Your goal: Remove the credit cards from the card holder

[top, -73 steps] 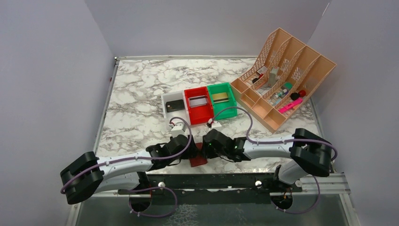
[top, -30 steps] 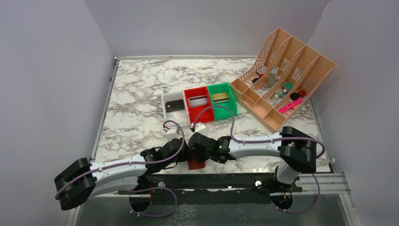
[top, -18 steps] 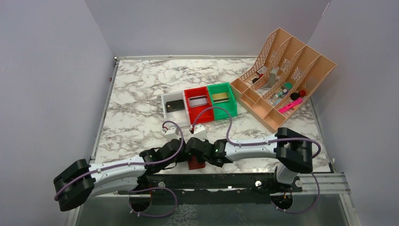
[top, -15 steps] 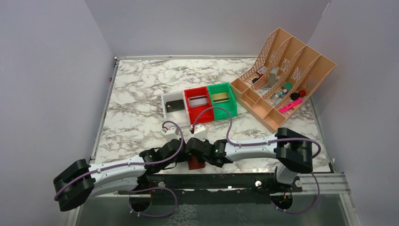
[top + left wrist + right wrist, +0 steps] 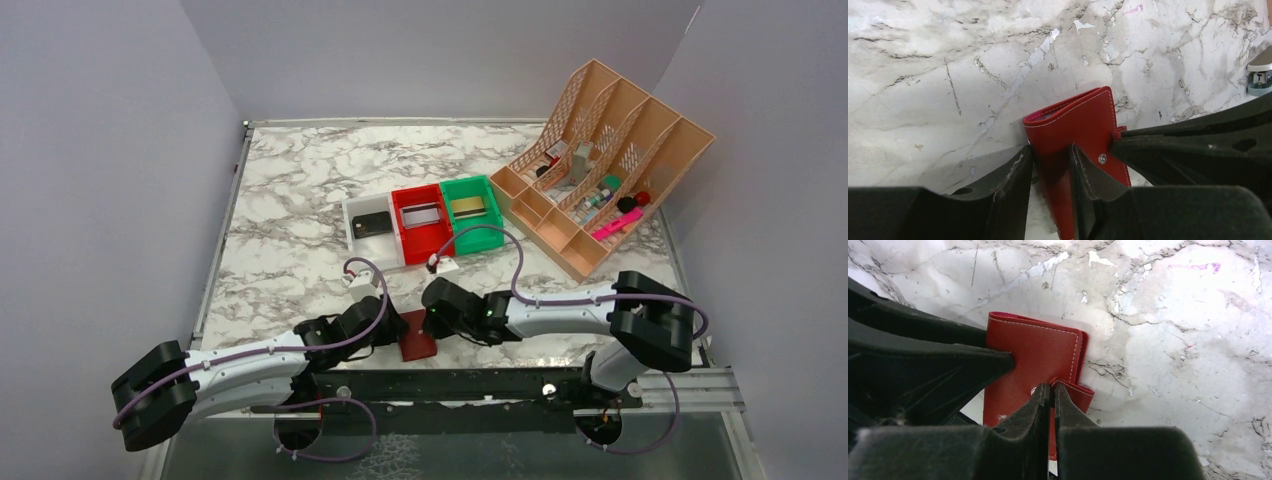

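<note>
Down at the near edge of the table [image 5: 290,190], between the two arms, we find the card holder [image 5: 1075,117] folded shut with its red cover showing. Its long axis runs roughly away from the arm bases toward the bins. On the left, the left gripper [image 5: 1050,150] comes in low from its own side and has the holder's near part clamped, one finger on either side, so that end looks braced. Across the cover we reach the snap tab [image 5: 1075,391], and this is what matters: it sits on the edge of the holder that faces the right arm, not the left. The right gripper [image 5: 1052,388] is right there, fingers pinched almost together on that tab, so it is clearly the nearer claw for the job. We judge the coming move to be a pull on the tab away from the cover, toward the right arm's own side, while the left lets go. Farther back we see a black card [image 5: 372,222] in the white bin [image 5: 350,215], a grey card [image 5: 423,214] in the red bin [image 5: 425,243] and a gold card [image 5: 473,206] in the green bin [image 5: 478,238]. Whether any card sits inside the closed holder, we cannot tell.
</note>
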You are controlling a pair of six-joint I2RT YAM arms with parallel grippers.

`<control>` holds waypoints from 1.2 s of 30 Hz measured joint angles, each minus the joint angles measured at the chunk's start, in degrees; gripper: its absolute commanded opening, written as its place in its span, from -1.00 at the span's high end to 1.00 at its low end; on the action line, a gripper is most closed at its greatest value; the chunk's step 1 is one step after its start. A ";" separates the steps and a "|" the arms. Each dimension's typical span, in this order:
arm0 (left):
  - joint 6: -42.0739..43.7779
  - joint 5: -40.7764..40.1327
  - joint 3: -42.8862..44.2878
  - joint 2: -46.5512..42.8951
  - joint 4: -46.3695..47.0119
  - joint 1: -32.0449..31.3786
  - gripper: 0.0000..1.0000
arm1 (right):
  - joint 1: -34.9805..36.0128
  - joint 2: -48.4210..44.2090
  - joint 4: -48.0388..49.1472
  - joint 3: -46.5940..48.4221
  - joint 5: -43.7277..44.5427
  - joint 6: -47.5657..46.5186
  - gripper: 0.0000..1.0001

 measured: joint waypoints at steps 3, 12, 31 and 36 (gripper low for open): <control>0.00 0.00 -0.02 -0.04 -0.13 -0.02 0.30 | -1.42 -0.81 0.98 -1.09 -2.25 0.28 0.66; 0.04 0.02 -0.02 -0.26 -0.35 -0.02 0.24 | -1.64 -1.64 -4.24 -0.92 -0.35 0.90 0.49; 0.50 0.07 0.26 -0.37 -0.85 -0.02 0.18 | -1.64 -1.81 -6.62 -2.43 1.90 3.39 0.55; 0.70 0.13 0.28 -0.37 -0.85 -0.02 0.12 | -1.66 -2.01 -2.56 -3.96 -0.52 3.37 0.81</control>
